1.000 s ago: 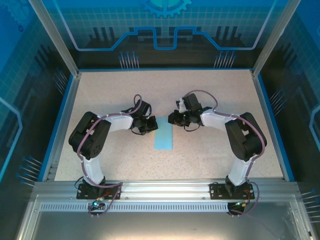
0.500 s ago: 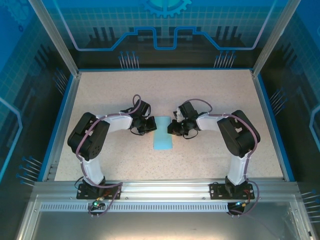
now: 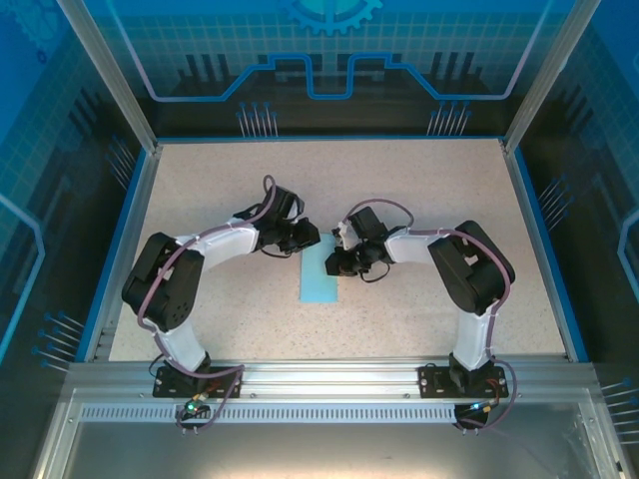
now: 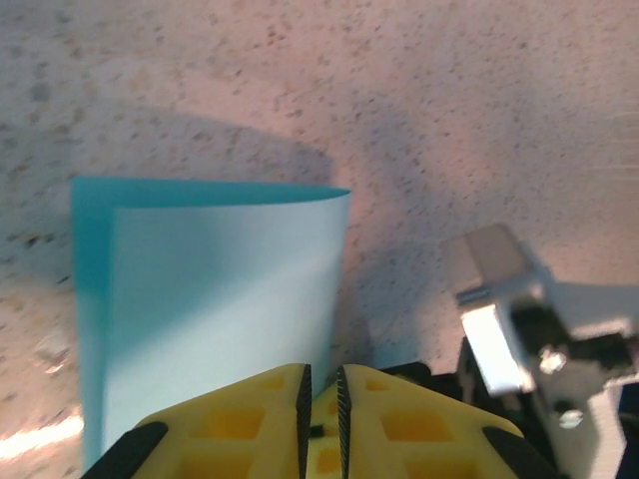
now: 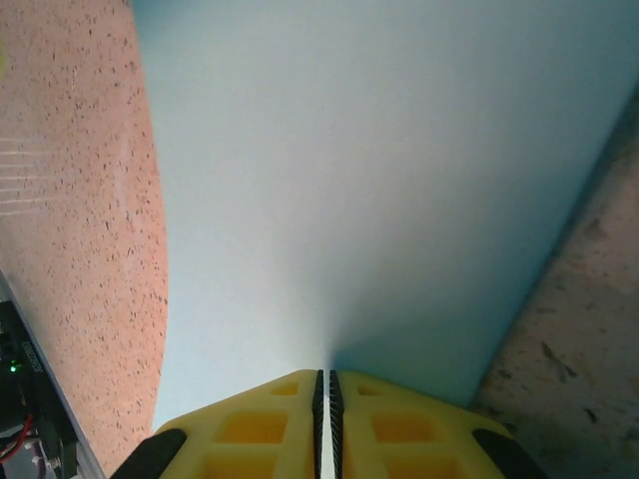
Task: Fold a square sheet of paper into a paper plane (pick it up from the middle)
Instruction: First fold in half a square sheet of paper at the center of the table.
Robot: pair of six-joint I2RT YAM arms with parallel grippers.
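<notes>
— What's new?
— The right gripper [image 5: 324, 377], jaws together, has slid onto the folded sheet of paper [image 5: 329, 180], which spreads ahead of its tips
— The left gripper [image 4: 319, 371]?
— It has shifted too; jaws a slit apart, sheet ahead-left, grip unclear. Probably pressing the crease

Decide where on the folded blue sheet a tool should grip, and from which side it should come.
Grip a long edge of the folded sheet, coming in low from the side along the table. It lies nearly flat, leaving nothing to pinch from above; its top layer sits short of the lower one, probably offering a lip.
</notes>
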